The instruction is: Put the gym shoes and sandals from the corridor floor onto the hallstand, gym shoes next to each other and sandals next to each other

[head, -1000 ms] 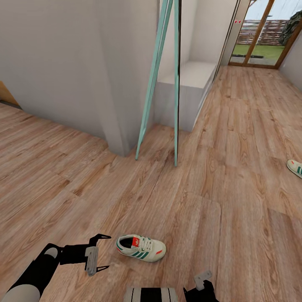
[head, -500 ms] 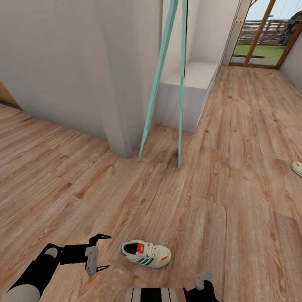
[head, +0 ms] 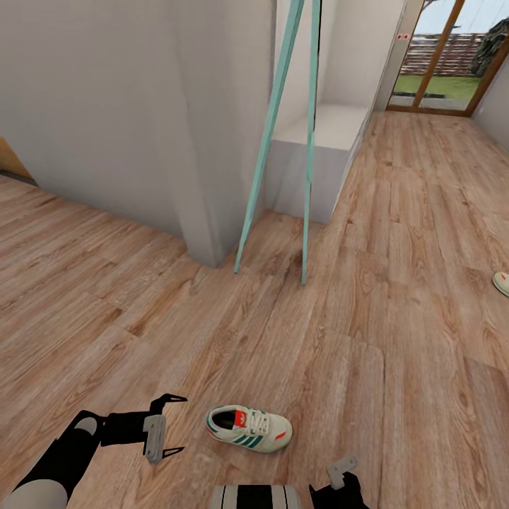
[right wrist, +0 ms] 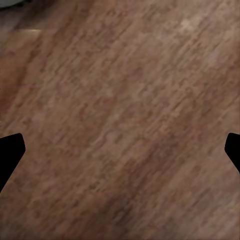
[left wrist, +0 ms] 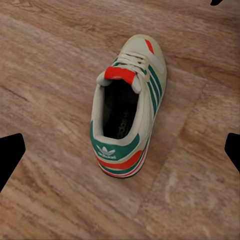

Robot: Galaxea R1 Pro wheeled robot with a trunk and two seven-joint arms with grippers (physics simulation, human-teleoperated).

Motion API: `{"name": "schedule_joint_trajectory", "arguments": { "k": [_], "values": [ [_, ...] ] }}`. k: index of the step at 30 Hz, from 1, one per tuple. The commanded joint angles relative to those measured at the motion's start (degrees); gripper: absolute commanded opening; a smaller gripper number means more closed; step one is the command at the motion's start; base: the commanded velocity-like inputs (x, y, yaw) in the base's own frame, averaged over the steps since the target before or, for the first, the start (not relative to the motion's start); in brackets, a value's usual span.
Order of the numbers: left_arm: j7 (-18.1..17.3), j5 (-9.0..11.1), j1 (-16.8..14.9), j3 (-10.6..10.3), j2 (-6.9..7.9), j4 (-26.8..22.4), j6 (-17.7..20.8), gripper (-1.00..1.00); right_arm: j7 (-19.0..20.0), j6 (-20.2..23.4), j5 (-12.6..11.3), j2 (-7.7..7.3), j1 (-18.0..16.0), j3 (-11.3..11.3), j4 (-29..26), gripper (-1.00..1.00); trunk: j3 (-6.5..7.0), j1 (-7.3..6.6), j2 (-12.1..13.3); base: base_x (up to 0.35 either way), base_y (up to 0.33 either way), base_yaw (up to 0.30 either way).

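Camera shifted slightly left, so the shoe (head: pixel 249 428) and the second shoe (head: pixel 501 283) at the far right edge sit further right in head view; neither shoe itself looks moved on the floor (head: pixel 367 339). Left end effector (head: pixel 172 424) is spread open and empty, low over the floor, with the shoe just beside its fingertips, heel toward it and lying in line with the fingers in the left wrist view (left wrist: pixel 127 125). Right end effector (right wrist: pixel 120 150) is also spread open, facing bare floor, nothing between the fingers.
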Motion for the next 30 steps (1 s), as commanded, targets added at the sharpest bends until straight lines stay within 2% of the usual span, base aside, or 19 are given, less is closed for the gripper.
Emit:
{"name": "schedule_joint_trajectory", "arguments": {
  "k": [1, 6, 10, 12, 17, 25, 30],
  "values": [
    [0.01, -0.02, 0.0, -0.01, -0.01, 0.0, 0.04, 1.0, 0.0, 0.0, 0.0, 0.0, 0.0, 0.0, 0.0, 1.0, 0.0, 0.0, 0.0, 0.001, 0.005, 0.0],
    [0.06, -0.1, 0.0, -0.28, -0.12, -0.41, 0.22, 1.0, 0.0, 0.0, 0.0, 0.0, 0.0, 0.0, 0.0, 1.0, 0.0, 0.0, 0.0, 0.0, 0.001, 0.0],
    [0.04, -0.11, 0.0, -0.47, -0.93, -3.66, 1.0, 1.0, 0.0, 0.0, 0.0, 0.0, 0.0, -0.03, 0.0, 1.0, 0.0, 0.0, 0.0, 0.0, 0.0, 0.0],
    [0.06, -0.16, 0.0, 0.53, -1.14, -6.46, 4.57, 1.0, 0.0, 0.0, 0.0, 0.0, 0.0, -0.03, 0.0, 1.0, 0.0, 0.0, 0.0, 0.0, 0.0, 0.0],
    [0.04, -0.05, 0.0, 2.69, -1.21, -7.85, 8.04, 1.0, 0.0, 0.0, 0.0, 0.0, 0.0, -0.03, 0.0, 1.0, 0.0, 0.0, 0.0, 0.0, 0.0, 0.0],
    [0.03, -0.05, 0.0, 3.26, -1.25, -7.46, 8.82, 1.0, 0.0, 0.0, 0.0, 0.0, 0.0, -0.01, 0.0, 1.0, 0.0, 0.0, 0.0, 0.0, 0.0, 0.0],
    [0.06, -0.14, 0.0, 2.91, -1.41, -3.6, 9.07, 1.0, 0.0, 0.0, 0.0, 0.0, 0.02, -0.05, 0.0, 1.0, 0.0, 0.0, 0.0, 0.0, 0.0, 0.0]
  ]
}}
